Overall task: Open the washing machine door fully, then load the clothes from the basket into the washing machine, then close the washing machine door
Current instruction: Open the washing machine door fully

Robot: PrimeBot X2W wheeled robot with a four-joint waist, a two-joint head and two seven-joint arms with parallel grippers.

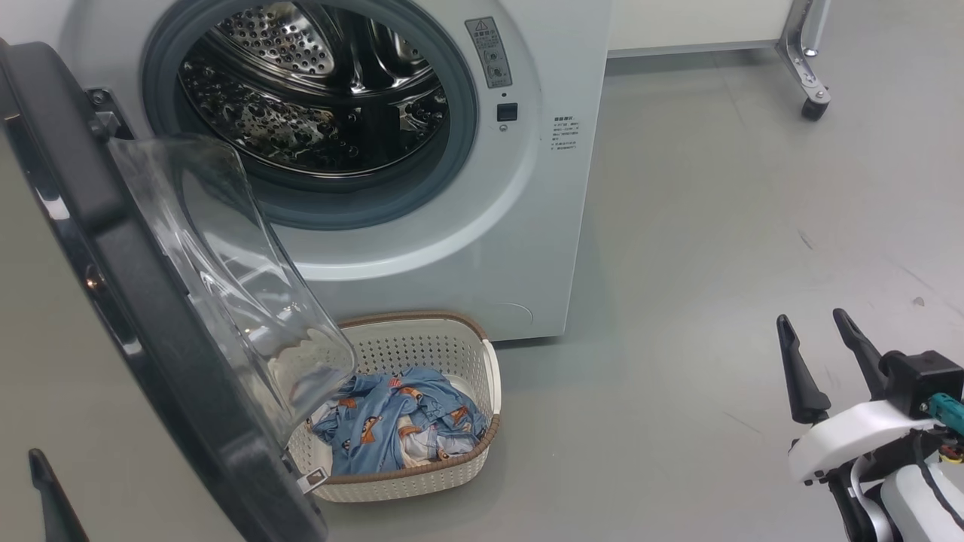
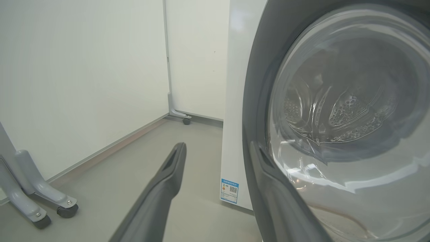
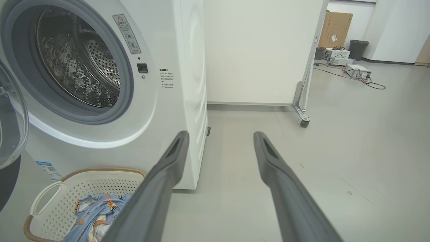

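Observation:
The white washing machine (image 1: pixel 482 248) stands with its steel drum (image 1: pixel 316 90) exposed. The washing machine door (image 1: pixel 143 301) is swung out to the left, its clear glass porthole (image 1: pixel 248 301) bulging over the basket (image 1: pixel 422 354). The cream basket sits on the floor below the opening and holds light blue clothes (image 1: pixel 399 425). My left gripper (image 2: pixel 218 148) is open and empty, its right finger close beside the door's dark rim (image 2: pixel 255 84). My right gripper (image 1: pixel 813 324) is open and empty, low on the right, well away from the basket (image 3: pixel 90 181) and clothes (image 3: pixel 97 211).
A wheeled partition leg (image 1: pixel 809 75) stands on the grey floor behind the machine's right side. More caster legs (image 2: pixel 40 205) stand left of the machine by a white wall. A cardboard box (image 3: pixel 334 30), a bin and cabled equipment lie far off to the right.

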